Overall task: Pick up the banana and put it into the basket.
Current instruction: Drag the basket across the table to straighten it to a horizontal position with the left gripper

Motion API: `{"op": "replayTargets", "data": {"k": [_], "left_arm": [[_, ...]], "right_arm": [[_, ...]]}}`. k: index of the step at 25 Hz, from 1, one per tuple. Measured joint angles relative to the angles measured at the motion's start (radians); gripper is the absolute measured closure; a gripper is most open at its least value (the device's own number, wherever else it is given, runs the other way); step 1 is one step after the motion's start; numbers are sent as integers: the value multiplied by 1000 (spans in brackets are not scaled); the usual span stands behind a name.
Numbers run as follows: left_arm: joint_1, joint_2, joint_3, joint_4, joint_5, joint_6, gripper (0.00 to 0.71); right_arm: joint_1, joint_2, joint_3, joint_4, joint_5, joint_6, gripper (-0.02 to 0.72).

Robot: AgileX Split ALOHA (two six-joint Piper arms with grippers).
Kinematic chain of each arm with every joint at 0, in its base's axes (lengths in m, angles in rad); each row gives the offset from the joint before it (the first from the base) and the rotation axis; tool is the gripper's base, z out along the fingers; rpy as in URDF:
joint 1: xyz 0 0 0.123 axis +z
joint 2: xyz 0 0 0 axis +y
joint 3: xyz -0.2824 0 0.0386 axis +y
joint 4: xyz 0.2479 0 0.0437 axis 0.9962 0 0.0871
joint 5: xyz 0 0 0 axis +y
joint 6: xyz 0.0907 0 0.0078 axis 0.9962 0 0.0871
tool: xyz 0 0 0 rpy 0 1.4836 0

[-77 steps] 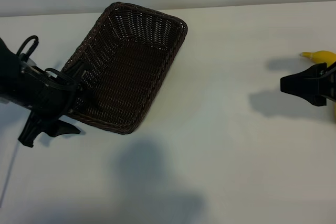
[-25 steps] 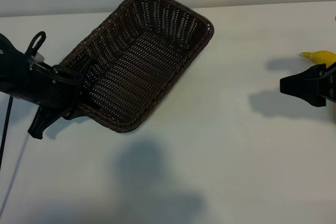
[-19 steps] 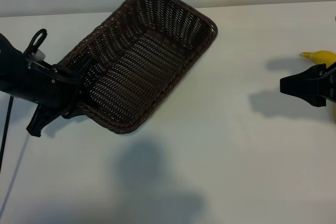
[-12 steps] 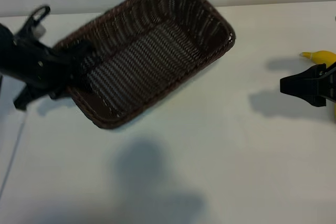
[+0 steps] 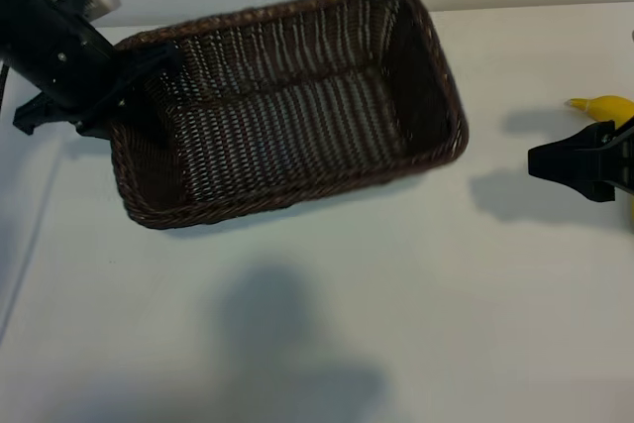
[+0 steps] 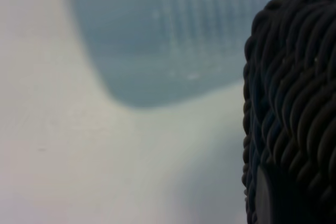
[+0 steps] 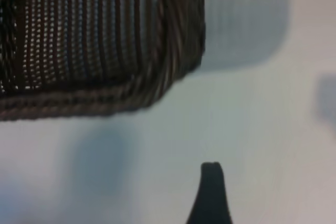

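Banana [image 5: 602, 106] lies at tabletop's right edge, right beside the open, empty right gripper [image 5: 570, 167]; left gripper [image 5: 139, 81] clamps the basket [image 5: 287, 111] rim, near far-left corner.

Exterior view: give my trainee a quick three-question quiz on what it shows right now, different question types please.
1. True or false: the banana already lies inside the basket.
2. Which gripper grips the basket's rim? A) left gripper B) right gripper C) neither
3. Fill in: the banana shows at the view's ___ edge, partly hidden behind the right gripper.

Key
1. False: the basket holds nothing, and the banana is far off on the table.
2. A: it clamps the basket's left end; the right gripper is open, apart from the basket.
3. right
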Motion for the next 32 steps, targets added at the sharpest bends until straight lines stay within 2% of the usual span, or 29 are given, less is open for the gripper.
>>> {"op": "replayTargets", "data": {"k": [2,9,18,27,32], "left_arm": [[-4,48,-49,23,39,45,547],[-50,165,-152,40,39,127,548],[-142,261,-172,29,21,124,549],[-148,320,-173,13,-82,90,549],[-152,335,-173,4,-89,91,549]], "right_arm": [[0,0,0,0,0,0,120],[0,0,0,-2,1,0,120],[0,0,0,-3,1,0,120],[0,0,0,-4,1,0,120],[0,0,0,-4,1,0,120]]}}
